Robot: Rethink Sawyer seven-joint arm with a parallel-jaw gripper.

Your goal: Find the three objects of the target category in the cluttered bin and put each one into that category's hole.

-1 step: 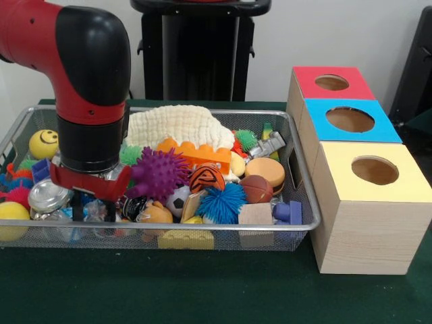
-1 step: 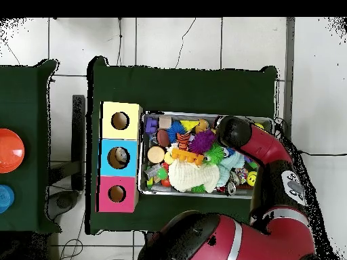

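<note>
- End effector (image 1: 86,202) is sunk into the clutter at lower left of the wire bin (image 1: 297,223), front view; finger state cannot be told.
- Target category is not known; blue hole (image 2: 119,156) seems to hold sth already.
- Risk: purple spiky ball (image 1: 159,173) and clear jar (image 1: 47,197) beside it may be snagged or shoved, so a wrong item gets lifted.

Wire mesh bin (image 1: 297,223) on the desk (image 1: 202,290), packed with toys: purple spiky ball (image 1: 158,173) near centre, blue fuzzy ball (image 1: 223,202) toward the near rim, cream cloth (image 1: 179,125) heaped at the far side, yellow smiley ball (image 1: 43,143) far left. Just right of the bin, three wooden boxes in a row, one round hole each: red-topped box (image 1: 332,82) farthest, blue-topped box (image 1: 351,120) in the middle, yellow-topped box (image 1: 374,172) nearest.
</note>
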